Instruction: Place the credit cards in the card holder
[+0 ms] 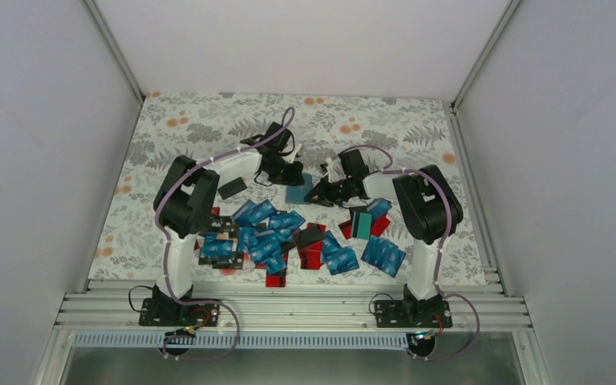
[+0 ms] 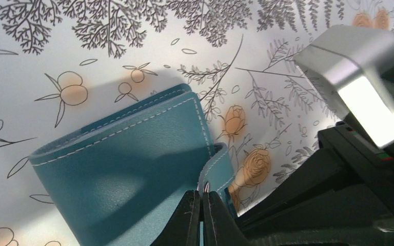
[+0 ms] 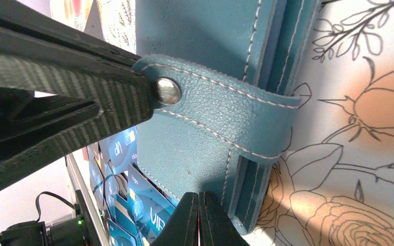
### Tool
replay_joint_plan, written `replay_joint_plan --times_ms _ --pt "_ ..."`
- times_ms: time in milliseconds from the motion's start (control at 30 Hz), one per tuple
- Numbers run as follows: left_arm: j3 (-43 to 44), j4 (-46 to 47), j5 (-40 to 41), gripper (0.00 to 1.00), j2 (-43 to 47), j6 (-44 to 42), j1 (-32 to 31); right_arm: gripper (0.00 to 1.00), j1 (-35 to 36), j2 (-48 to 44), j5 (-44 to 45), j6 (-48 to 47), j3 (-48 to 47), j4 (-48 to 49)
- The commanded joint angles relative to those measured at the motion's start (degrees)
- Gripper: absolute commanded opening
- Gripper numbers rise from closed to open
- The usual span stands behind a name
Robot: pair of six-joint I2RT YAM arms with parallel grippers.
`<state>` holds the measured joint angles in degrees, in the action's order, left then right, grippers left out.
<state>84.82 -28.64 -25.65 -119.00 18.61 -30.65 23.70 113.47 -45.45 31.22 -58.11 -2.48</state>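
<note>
Teal card holder (image 2: 118,169), snap strap (image 2: 216,166) between left fingers (image 2: 183,225).

The bench (image 1: 208,120) has a floral print; white walls (image 1: 40,160) flank it, with aluminium rails (image 1: 289,309) along its near edge.

- From the top view I see even, soft light; the table (image 1: 208,120) is bright, with only faint shadows.
- In the left wrist view a soft shadow lies across the card holder (image 2: 118,174) and the table behind it; a pale housing (image 2: 369,110) at the right edge glares white.
- The right wrist view is sharp on the card holder's stitching; the credit cards (image 3: 133,200) at lower left look soft.
</note>
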Motion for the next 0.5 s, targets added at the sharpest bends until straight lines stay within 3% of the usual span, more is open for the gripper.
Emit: replay_joint_plan --times_ms 0,467 --pt "1.3 -1.9 0.6 0.02 -2.0 -0.9 -0.1 0.04 -0.1 4.0 7.9 -1.2 0.8 -4.6" --pt "0.5 -2.1 0.1 0.02 -2.1 -0.9 -0.2 0.04 -0.1 4.1 7.8 -1.3 0.5 -4.7"
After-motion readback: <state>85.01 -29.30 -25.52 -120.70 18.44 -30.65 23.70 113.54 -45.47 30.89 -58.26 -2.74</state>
